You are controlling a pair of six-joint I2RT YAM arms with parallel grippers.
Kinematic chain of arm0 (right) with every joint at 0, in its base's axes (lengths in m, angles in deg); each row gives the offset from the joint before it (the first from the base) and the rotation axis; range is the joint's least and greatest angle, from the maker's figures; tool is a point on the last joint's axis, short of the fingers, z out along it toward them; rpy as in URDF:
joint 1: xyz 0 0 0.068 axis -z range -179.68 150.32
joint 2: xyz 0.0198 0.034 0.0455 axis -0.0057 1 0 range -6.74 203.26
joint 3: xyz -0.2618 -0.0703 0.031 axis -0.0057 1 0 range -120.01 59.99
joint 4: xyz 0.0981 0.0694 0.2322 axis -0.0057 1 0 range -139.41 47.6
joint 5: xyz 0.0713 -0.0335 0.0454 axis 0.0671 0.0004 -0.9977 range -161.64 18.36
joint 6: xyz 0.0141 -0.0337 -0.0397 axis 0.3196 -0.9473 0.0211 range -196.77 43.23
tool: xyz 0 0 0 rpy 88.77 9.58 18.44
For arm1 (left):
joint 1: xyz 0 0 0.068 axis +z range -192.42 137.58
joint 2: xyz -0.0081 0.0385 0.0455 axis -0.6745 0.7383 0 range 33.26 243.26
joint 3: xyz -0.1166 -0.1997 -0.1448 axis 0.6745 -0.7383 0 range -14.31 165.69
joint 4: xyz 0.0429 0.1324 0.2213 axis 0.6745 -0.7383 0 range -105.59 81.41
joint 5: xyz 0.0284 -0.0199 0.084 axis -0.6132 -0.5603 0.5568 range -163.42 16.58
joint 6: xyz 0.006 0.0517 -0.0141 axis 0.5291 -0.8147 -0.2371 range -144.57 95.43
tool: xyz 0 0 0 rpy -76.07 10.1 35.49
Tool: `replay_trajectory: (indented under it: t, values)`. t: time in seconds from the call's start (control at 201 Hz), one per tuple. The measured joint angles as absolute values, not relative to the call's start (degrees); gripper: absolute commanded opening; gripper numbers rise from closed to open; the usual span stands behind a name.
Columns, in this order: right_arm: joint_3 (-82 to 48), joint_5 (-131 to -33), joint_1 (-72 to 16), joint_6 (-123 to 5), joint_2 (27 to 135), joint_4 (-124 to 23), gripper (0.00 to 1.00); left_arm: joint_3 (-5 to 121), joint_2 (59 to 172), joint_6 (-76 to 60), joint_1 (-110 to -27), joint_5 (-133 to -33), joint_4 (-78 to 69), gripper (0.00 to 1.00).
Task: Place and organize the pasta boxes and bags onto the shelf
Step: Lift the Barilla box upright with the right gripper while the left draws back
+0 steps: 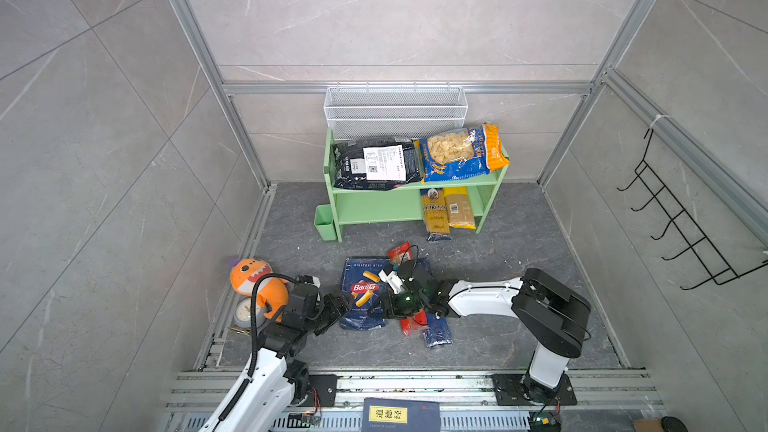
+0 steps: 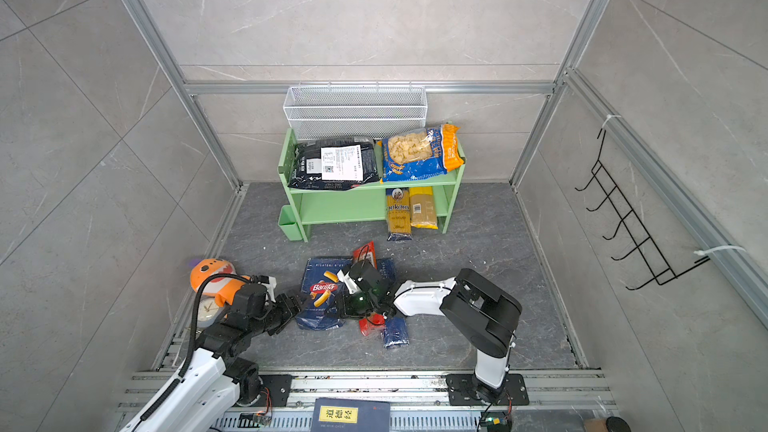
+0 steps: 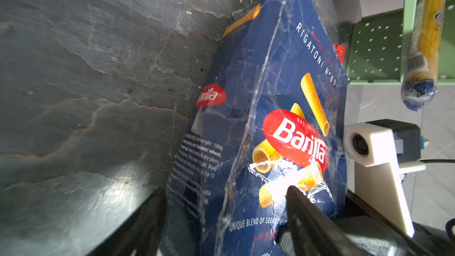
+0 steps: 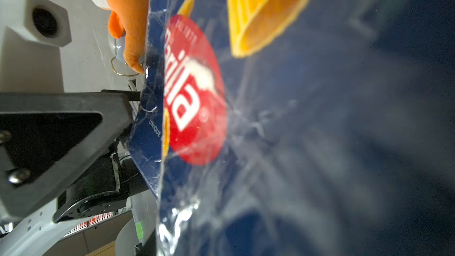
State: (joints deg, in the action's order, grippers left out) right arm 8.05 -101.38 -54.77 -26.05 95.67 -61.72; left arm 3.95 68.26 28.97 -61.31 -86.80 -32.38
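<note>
The wide pasta box (image 1: 365, 284) (image 3: 283, 109), dark blue with a rigatoni picture, lies tilted on the floor between both arms. My left gripper (image 1: 345, 300) (image 3: 225, 190) straddles its left edge, open, with one finger (image 3: 302, 213) over the front face. My right gripper (image 1: 384, 310) is shut on the box's right edge; the box (image 4: 295, 119) fills the right wrist view. The narrow pasta box (image 1: 437, 332) and a red bag (image 1: 399, 251) lie under the right arm. On the green shelf (image 1: 415, 187) sit a black bag (image 1: 376, 164), a shell bag (image 1: 459, 153) and two spaghetti bags (image 1: 434, 214).
An orange plush shark (image 1: 253, 280) and a small clock (image 1: 244, 314) lie beside the left arm. A white wire basket (image 1: 395, 112) hangs behind the shelf. A dark book (image 1: 401, 415) rests on the front rail. A black hook rack (image 1: 685, 226) hangs on the right wall.
</note>
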Motion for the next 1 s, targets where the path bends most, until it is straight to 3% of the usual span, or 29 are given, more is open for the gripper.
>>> replay_trajectory:
  t: [0.707, 1.001]
  values:
    - [8.8, -100.4, -54.1, -32.6, 84.1, -51.4, 0.29, 14.7, 66.1, 25.2, -61.4, -81.2, -44.5, 0.92]
    - [6.7, -100.6, -49.2, -37.5, 79.9, -43.3, 0.28, 16.3, 66.2, 24.9, -61.4, -81.0, -45.6, 0.92]
